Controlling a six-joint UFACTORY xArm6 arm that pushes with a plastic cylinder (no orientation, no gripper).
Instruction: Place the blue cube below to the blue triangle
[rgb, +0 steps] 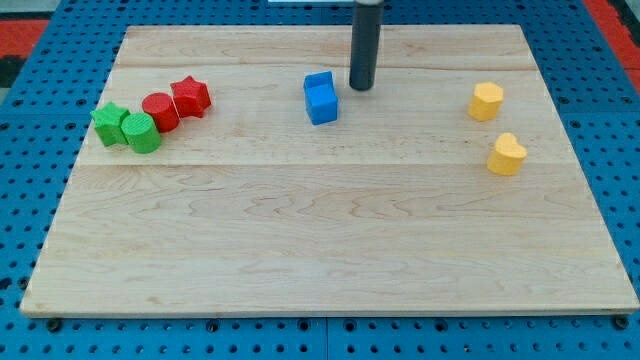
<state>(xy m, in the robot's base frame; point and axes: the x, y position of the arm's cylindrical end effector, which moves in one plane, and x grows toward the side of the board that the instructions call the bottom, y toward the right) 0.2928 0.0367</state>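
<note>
Two blue blocks touch each other near the top middle of the wooden board (330, 230). The blue cube (323, 105) is the lower one, and the blue triangle (318, 83) sits right behind it, towards the view's top. My tip (361, 86) is a dark rod end standing just to the right of the blue pair, level with the triangle, a small gap away from it.
At the view's left a green star (109, 123), a green cylinder (141, 133), a red cylinder (159, 111) and a red star (190, 96) form a touching row. At the right are a yellow hexagonal block (486, 101) and a yellow heart (506, 154).
</note>
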